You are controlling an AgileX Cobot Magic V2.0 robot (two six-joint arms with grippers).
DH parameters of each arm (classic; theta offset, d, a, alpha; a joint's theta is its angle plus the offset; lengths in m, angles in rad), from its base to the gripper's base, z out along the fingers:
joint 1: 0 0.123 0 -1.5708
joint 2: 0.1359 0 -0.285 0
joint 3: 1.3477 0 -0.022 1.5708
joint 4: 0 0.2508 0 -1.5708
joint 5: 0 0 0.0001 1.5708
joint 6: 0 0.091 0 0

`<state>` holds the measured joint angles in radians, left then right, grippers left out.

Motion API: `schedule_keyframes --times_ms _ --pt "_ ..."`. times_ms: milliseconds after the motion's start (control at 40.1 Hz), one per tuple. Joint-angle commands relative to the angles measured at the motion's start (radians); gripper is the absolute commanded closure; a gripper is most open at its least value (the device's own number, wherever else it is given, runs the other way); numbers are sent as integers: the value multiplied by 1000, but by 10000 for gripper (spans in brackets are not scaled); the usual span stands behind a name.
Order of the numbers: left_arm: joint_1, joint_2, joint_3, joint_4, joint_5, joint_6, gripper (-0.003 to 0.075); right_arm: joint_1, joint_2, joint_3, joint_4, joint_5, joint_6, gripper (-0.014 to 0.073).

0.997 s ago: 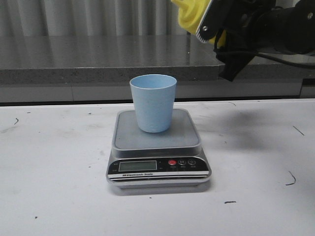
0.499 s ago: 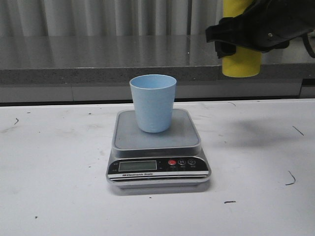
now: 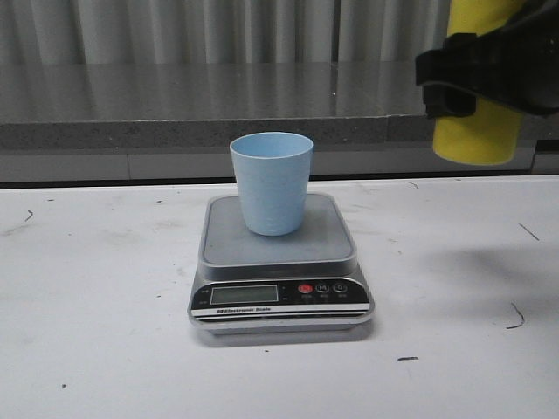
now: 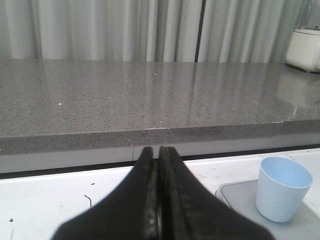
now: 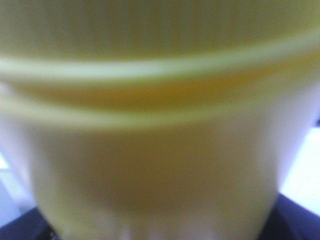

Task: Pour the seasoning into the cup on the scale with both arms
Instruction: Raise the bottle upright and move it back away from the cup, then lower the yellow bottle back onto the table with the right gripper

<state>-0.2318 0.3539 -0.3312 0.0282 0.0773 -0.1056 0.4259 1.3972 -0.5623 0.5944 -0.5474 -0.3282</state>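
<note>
The pale blue cup [image 3: 272, 182] stands upright on the silver-grey scale [image 3: 279, 262] at the table's middle; both also show in the left wrist view, cup [image 4: 282, 188] on scale [image 4: 240, 197]. My right gripper [image 3: 489, 74] is shut on the yellow seasoning bottle [image 3: 476, 131], held upright in the air at the far right, above the table and right of the scale. The bottle's top is out of view. The bottle fills the right wrist view [image 5: 160, 150], blurred. My left gripper [image 4: 159, 155] is shut and empty, left of the scale; it does not show in the front view.
A grey stone counter [image 3: 175, 105] runs behind the white table [image 3: 96, 288], with a curtain behind it. A white appliance [image 4: 305, 47] stands at the counter's far right.
My right gripper has turned the bottle from tilted to upright and carried it to the right and a little lower. The cup and scale have not moved.
</note>
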Motion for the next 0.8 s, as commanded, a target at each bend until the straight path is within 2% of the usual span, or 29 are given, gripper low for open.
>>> schedule_keyframes --times_ms 0,175,449,698,773 --pt "4 7 -28 -8 -88 -8 740 13 -50 38 -41 -168 48 403" --pt "4 7 -28 -8 -88 -8 740 17 -15 98 -41 -273 65 403" --pt "4 7 -28 -8 -88 -8 740 17 146 100 -41 -397 82 403" --pt "4 7 -28 -8 -88 -8 740 17 265 95 -109 -478 253 403" --pt "4 7 -28 -8 -88 -8 740 17 287 95 -141 -510 256 403"
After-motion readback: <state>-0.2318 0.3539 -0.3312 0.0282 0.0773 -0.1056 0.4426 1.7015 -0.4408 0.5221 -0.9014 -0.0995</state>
